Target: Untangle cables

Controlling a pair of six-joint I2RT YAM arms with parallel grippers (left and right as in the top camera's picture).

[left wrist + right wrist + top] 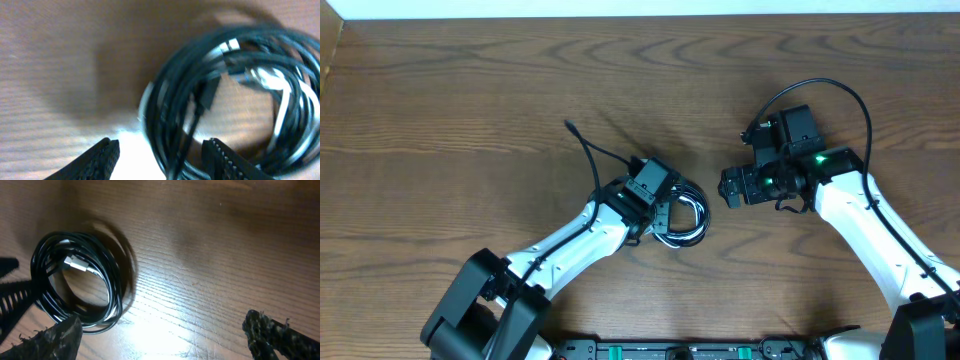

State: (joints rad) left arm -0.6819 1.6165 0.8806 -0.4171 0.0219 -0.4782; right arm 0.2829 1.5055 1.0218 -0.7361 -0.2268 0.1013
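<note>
One brown wood-grain tabletop (470, 90), glossy, carries everything. Two pincers, both with fingers spread apart: left pincer (160, 150) low at the coil's edge, ribbed black fingers either side of a strand, not clamped on it; right pincer (160, 330) over bare wood near the coil. One round bundle of thin glossy black cables (116, 287), looped together, lying flat; cord count cannot be told. One small silver plug (75, 262) inside the ring.
</note>
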